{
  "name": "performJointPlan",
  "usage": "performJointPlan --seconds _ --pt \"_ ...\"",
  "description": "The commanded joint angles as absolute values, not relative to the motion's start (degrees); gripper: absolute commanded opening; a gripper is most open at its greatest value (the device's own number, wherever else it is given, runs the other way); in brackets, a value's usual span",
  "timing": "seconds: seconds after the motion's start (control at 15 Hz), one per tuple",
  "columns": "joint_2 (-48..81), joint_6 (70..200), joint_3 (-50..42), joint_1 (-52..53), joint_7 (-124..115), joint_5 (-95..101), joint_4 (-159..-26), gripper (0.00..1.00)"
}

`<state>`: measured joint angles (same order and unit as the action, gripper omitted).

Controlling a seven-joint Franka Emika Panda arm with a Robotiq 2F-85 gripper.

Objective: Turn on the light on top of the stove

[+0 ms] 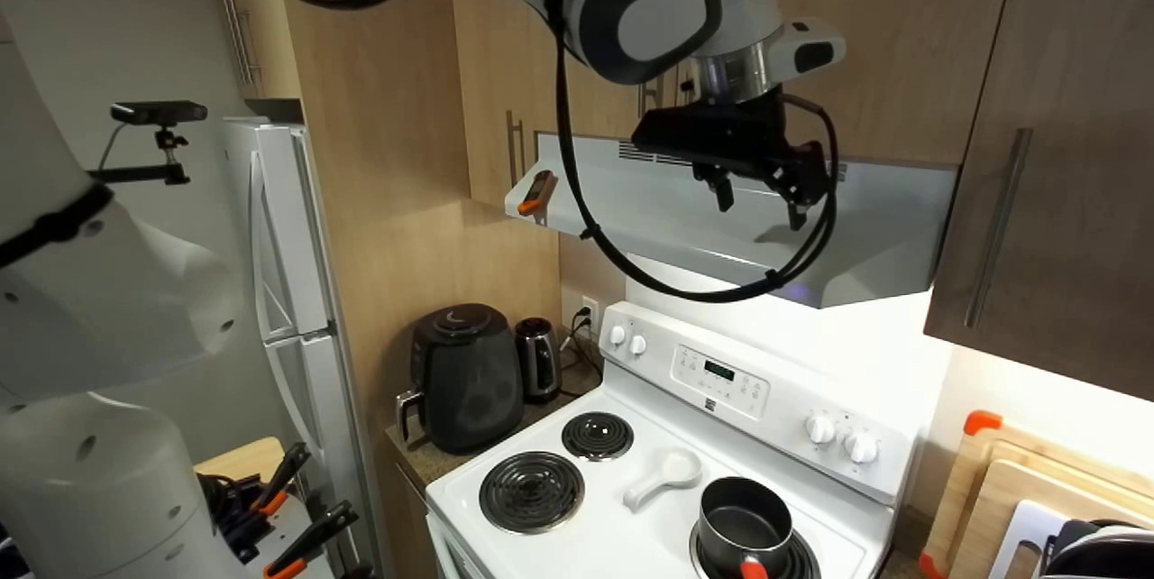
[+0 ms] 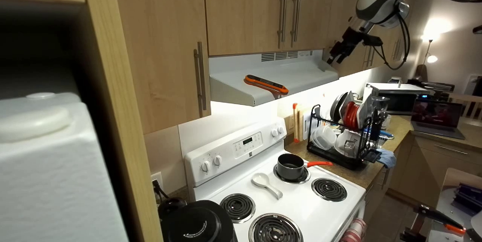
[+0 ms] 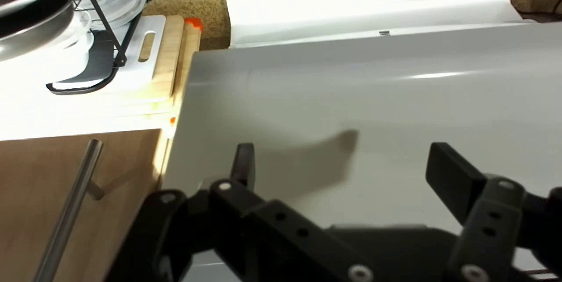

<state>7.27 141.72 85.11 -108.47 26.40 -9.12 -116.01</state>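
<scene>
The white range hood point(image 1: 667, 209) is mounted under wooden cabinets above the white stove point(image 1: 595, 552); both also show in the other views, the hood point(image 2: 301, 72) point(image 3: 307, 84) and the stove point(image 2: 308, 212) point(image 3: 351, 14). The wall beneath the hood is brightly lit. No light switch can be made out clearly; the light itself is hidden under the hood. My gripper point(image 1: 760, 206) point(image 2: 335, 60) is open and empty, fingers wide apart in the wrist view point(image 3: 340, 150). It points down over one end of the hood, apart from it, casting a shadow on it.
An orange device point(image 1: 538, 193) point(image 2: 265, 83) is on the hood's other end. A cabinet handle point(image 3: 70, 216) is near the gripper. A pot point(image 1: 744, 525) with a red handle and a spoon rest point(image 2: 260, 179) are on the stove. A dish rack point(image 2: 350, 164) stands beside it.
</scene>
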Motion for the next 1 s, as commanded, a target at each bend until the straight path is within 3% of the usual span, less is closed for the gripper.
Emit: performJointPlan --seconds 0.0,0.93 --pt "6.51 138.6 89.35 -114.37 29.86 -10.41 -115.43 1.0" --pt "13.15 128.12 105.97 -130.16 27.79 -0.3 -115.43 1.0"
